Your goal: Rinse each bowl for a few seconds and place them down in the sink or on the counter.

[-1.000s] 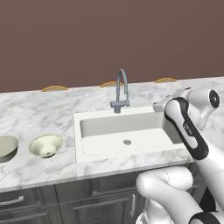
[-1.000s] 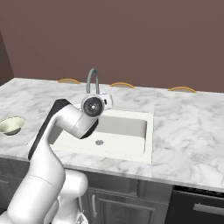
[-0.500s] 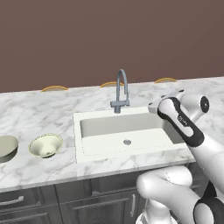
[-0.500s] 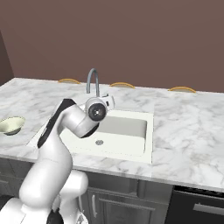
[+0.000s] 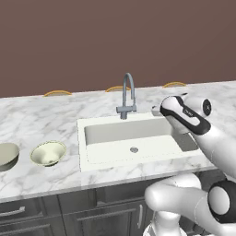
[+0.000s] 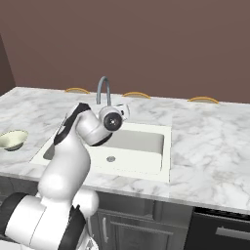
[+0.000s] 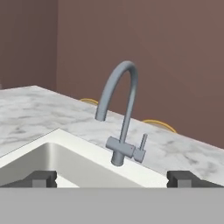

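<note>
I have the gripper (image 7: 111, 178) over the sink (image 5: 133, 138), looking straight at the faucet (image 7: 120, 113), jaws spread wide and holding nothing. Both bowls sit on the tabletop (image 5: 46, 124) well to the left of the basin: the cream bowl (image 5: 48, 153) nearer the sink, the grey bowl (image 5: 7, 155) beyond it at the frame edge. My read is that I'm lining up on the faucet's small lever (image 7: 142, 143) to start the water. To do it well, I want to come in level, touch the lever with one fingertip rather than clamp it, and push gently so the spout stays aimed into the basin.
</note>
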